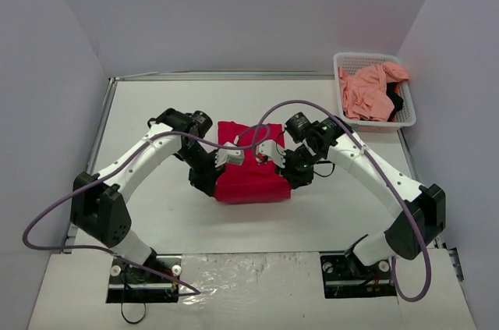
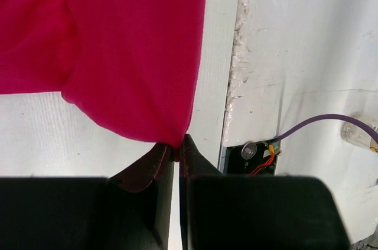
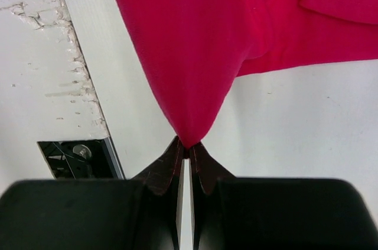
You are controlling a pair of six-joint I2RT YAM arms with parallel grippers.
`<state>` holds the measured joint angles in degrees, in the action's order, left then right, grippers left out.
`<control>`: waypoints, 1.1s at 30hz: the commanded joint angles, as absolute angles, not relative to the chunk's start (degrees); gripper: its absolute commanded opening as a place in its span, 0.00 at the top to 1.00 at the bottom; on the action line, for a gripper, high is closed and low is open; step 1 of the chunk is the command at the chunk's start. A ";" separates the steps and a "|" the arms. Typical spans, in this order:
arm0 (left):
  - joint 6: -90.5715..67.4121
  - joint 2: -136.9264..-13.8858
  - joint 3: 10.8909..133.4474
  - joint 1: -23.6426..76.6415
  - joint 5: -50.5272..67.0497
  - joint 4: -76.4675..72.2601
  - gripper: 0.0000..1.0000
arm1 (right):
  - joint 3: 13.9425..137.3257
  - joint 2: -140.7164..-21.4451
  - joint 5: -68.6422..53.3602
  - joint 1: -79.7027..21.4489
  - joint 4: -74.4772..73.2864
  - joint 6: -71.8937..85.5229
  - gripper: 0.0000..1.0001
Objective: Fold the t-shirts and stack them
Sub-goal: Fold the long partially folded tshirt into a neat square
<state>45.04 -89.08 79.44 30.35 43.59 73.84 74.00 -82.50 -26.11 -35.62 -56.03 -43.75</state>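
Lying at the middle of the white table (image 1: 156,111), the crimson t-shirt (image 1: 249,182) is being lifted at two points by the paired arms, apparently so that one layer can be carried over in an even fold. Its long axis is running roughly from the arms' side toward the far wall, though the outline is close to square; which end is the collar cannot be told. At the far right corner, the white basket (image 1: 374,58) is holding the salmon t-shirt (image 1: 365,92) and a scrap of black garment (image 1: 396,102), both waiting their turn. The left end effector (image 2: 177,149) is pinching a peak of red cloth between closed jaws, and the right end effector (image 3: 186,149) is doing likewise.
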 commanded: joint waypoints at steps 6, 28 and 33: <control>48.34 -92.11 90.34 26.63 43.07 78.05 0.98 | 82.78 -87.45 -24.00 -32.53 -57.92 -44.56 1.00; 49.13 -107.40 105.99 19.34 39.99 75.85 0.98 | 100.72 -104.41 -21.71 -25.05 -56.60 -48.60 1.00; 50.36 -113.36 111.52 18.11 40.34 77.60 0.98 | 105.28 -109.33 -21.71 -23.21 -55.90 -49.48 1.00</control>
